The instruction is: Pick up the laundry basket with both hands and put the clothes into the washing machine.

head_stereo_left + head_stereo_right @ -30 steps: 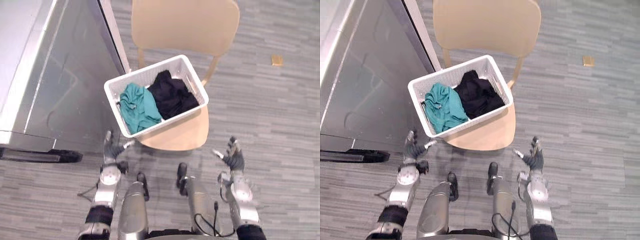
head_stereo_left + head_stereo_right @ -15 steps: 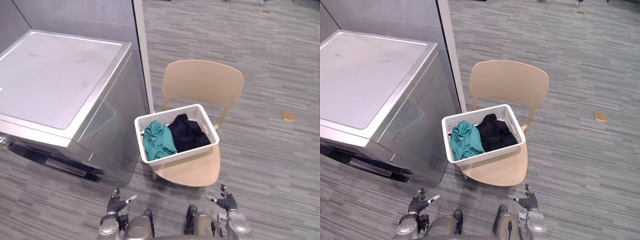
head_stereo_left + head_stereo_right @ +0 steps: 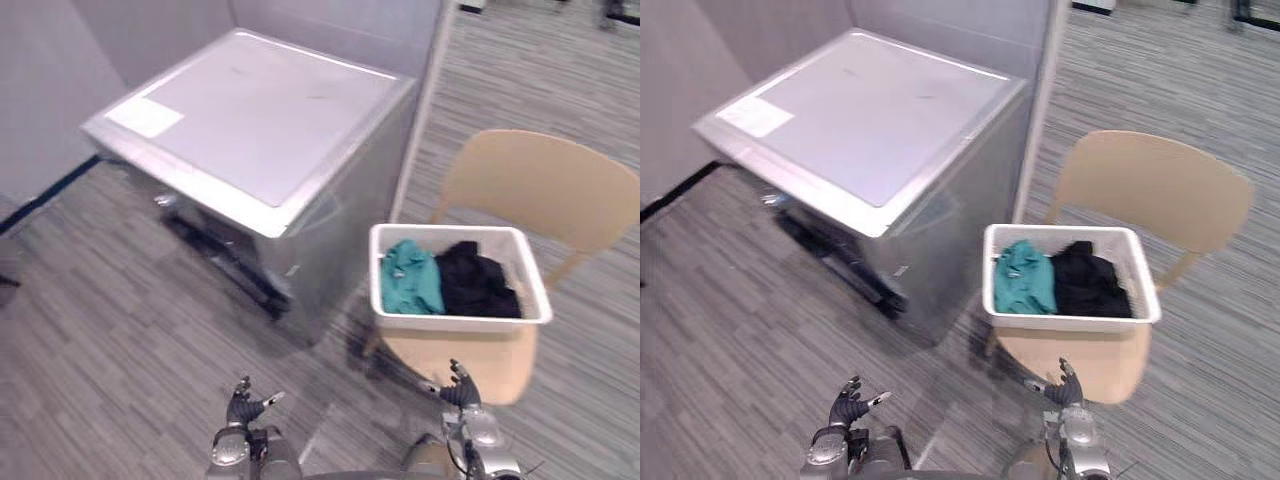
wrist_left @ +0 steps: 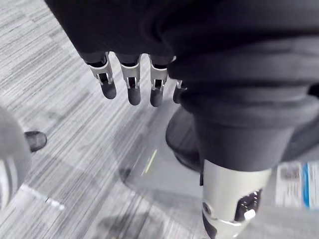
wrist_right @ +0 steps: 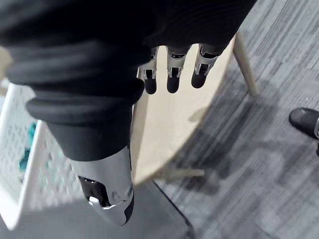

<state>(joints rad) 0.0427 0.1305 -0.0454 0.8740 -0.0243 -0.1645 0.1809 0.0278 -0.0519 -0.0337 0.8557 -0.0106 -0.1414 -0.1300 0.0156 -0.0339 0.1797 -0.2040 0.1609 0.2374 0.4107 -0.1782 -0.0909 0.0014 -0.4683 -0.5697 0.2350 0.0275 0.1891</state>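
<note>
On the chair [image 3: 530, 185] the laundry basket [image 3: 455, 321] is sitting, clothes [image 3: 412, 282] inside. Short of the chair the left robot hand [image 3: 240, 408] and right robot hand [image 3: 457, 390] are hovering, fingers straight, empty.

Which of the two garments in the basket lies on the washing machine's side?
The teal garment. It fills the half of the white plastic laundry basket nearest the silver washing machine; the black garment lies in the half away from it.
</note>
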